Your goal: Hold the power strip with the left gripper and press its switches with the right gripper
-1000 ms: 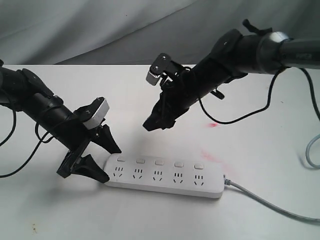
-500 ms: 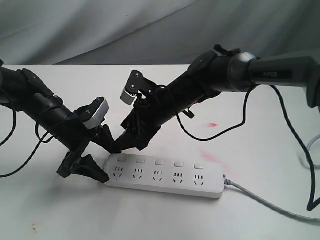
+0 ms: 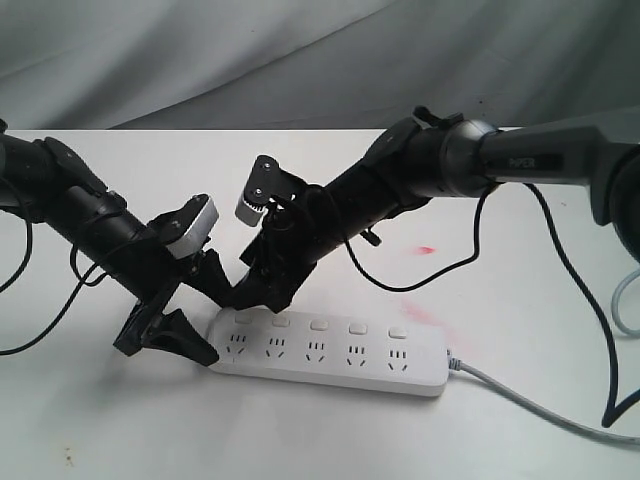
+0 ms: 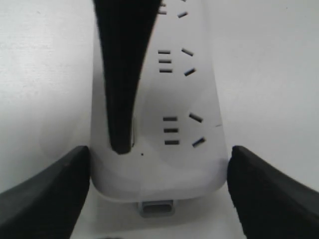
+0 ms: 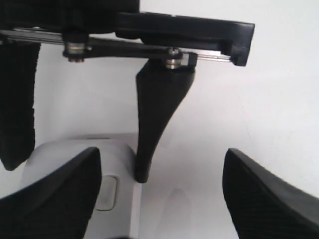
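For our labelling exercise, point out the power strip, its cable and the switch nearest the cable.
power strip (image 3: 330, 374), exterior view, front edge of its white body.
cable (image 3: 500, 387), exterior view, stretch just past the strip's end.
switch nearest the cable (image 3: 398, 332), exterior view, top of the button.

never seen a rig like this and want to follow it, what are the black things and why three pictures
These are two black robot arms, each ending in a two-fingered hand. The wide picture comes from a camera off the arms; the other two come from a camera on each wrist, looking along that hand's fingers. On the white table lies a white power strip with sockets, a row of switches and a grey cable. The left hand grips the strip's end, a finger against each long side. The right hand is open and holds nothing; one fingertip sits at the end switch. Whether it is pressing cannot be told.
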Tool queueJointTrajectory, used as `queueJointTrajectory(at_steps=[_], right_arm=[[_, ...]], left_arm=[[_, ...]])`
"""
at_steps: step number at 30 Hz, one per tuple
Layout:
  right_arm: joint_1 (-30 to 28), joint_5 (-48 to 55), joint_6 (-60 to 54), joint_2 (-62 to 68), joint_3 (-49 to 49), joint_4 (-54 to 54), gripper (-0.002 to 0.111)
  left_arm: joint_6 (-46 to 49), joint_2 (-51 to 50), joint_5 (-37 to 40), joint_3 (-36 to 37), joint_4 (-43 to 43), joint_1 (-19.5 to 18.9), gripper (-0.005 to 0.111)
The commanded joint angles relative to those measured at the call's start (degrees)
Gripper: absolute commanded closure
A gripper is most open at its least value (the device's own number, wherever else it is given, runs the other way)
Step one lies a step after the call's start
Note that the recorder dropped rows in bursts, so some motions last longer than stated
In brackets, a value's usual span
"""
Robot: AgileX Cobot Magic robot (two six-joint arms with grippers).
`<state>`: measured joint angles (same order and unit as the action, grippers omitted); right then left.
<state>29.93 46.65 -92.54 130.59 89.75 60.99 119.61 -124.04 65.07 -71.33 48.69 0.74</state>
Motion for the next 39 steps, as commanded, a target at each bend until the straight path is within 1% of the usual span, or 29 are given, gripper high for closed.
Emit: queueJointTrajectory(at_steps=[1,24,28,32,39], right_arm=[[0.24,-1.10,-0.54,-0.19,0.36,-0.24,0.045],[0.85,-1.20,0.25,1.71,0.36,-2.30,0.045],[0.85,-2.49,0.89,1.71,0.36,-3.84,0.045],[0.85,-2.92,2.97,1.71,0.36,-8.09,0.045],[0.96,-4.39,2.86,1.82,0.36,-10.20,0.045]], left_arm=[[0.37,0.00,-2.13,-0.27,0.39,-0.11,0.058],[0.37,0.00,-2.13,-0.27,0.39,-0.11,0.058],[0.37,0.00,-2.13,-0.27,0.39,-0.11,0.058],[0.37,0.00,-2.13,-0.27,0.39,-0.11,0.058],[0.37,0.00,-2.13,-0.27,0.39,-0.11,0.058]])
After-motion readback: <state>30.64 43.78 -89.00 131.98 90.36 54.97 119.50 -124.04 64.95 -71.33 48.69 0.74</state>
